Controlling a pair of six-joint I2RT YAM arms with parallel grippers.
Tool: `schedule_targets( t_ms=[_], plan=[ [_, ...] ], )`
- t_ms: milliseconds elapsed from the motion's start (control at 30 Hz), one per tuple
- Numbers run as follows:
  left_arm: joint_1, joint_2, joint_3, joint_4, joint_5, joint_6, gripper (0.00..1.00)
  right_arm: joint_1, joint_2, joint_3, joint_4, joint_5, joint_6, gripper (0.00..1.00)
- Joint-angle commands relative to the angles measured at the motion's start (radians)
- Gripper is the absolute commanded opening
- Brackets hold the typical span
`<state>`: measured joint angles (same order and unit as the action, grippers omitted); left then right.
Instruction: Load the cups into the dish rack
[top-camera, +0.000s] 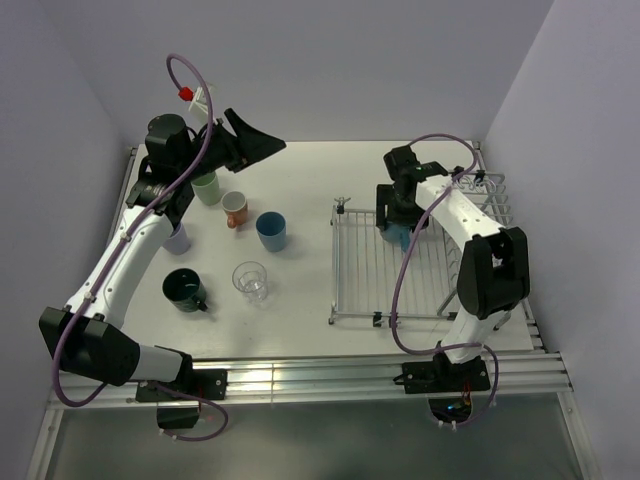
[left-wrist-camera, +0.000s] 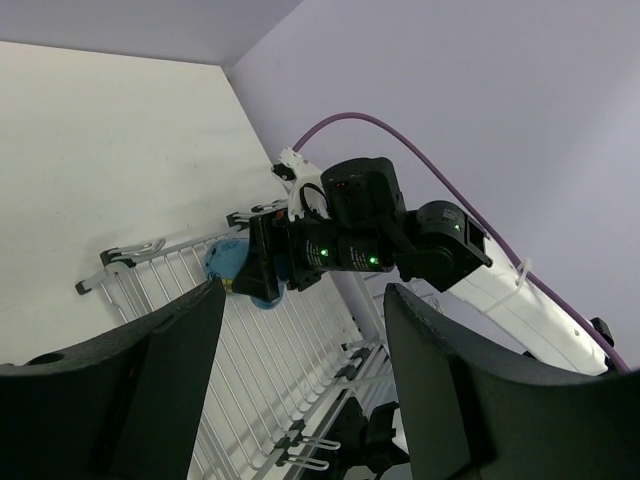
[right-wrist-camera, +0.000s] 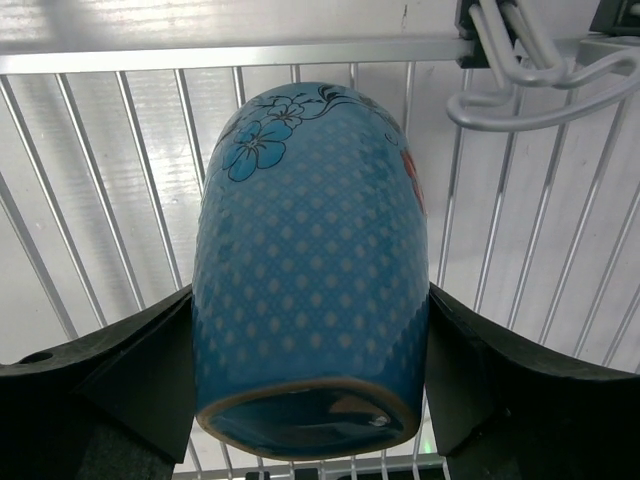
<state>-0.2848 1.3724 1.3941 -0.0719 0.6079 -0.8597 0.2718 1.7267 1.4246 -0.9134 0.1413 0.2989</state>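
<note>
Right pincer (right-wrist-camera: 310, 300) grips blue floral mug (right-wrist-camera: 310, 230) over dish rack (right-wrist-camera: 150, 55).

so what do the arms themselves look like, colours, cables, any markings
Both arms match: the left arm and right arm have white links between bulky black joint housings. A purple cable loops along each. The left gripper and right gripper are matte black with broad wedge-shaped fingers. Small green lights glow on the right wrist housing. No lettering is legible.
</note>
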Motion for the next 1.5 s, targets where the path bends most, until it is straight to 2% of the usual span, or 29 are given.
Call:
schedule_targets(
  t_ms=[0, 133, 233, 367, 767, 933, 1000, 1033, 1467],
  plan=[
    [0.003, 0.001, -0.003, 0.041, 0.018, 0.001, 0.71, -0.013, 0.013, 0.065, 0.007, 0.040, 0.008, 0.03],
    [0.003, 0.002, -0.004, 0.040, 0.015, 0.001, 0.71, -0.014, 0.031, 0.063, 0.005, 0.066, 0.012, 0.15],
    [0.003, 0.007, -0.004, 0.034, 0.010, 0.004, 0.71, -0.014, 0.037, 0.062, 0.005, 0.075, 0.014, 0.34],
    [0.003, 0.011, -0.007, 0.037, 0.010, 0.002, 0.71, -0.014, 0.037, 0.060, 0.005, 0.087, 0.013, 0.52],
    [0.003, 0.031, -0.012, 0.046, 0.015, -0.001, 0.71, -0.013, 0.007, 0.065, 0.004, 0.112, 0.016, 0.75],
    [0.003, 0.033, -0.014, 0.041, 0.012, 0.002, 0.71, -0.011, 0.008, 0.059, 0.008, 0.115, 0.014, 0.79],
    [0.003, 0.034, -0.014, 0.044, 0.010, 0.004, 0.71, -0.011, 0.005, 0.065, 0.002, 0.119, 0.014, 0.86],
    [0.003, 0.039, -0.015, 0.043, 0.010, 0.002, 0.71, -0.010, 0.002, 0.071, 0.001, 0.119, 0.014, 0.99],
    [0.003, 0.040, -0.015, 0.038, 0.004, 0.010, 0.71, 0.021, -0.042, 0.089, -0.010, 0.141, 0.026, 1.00]
  ],
)
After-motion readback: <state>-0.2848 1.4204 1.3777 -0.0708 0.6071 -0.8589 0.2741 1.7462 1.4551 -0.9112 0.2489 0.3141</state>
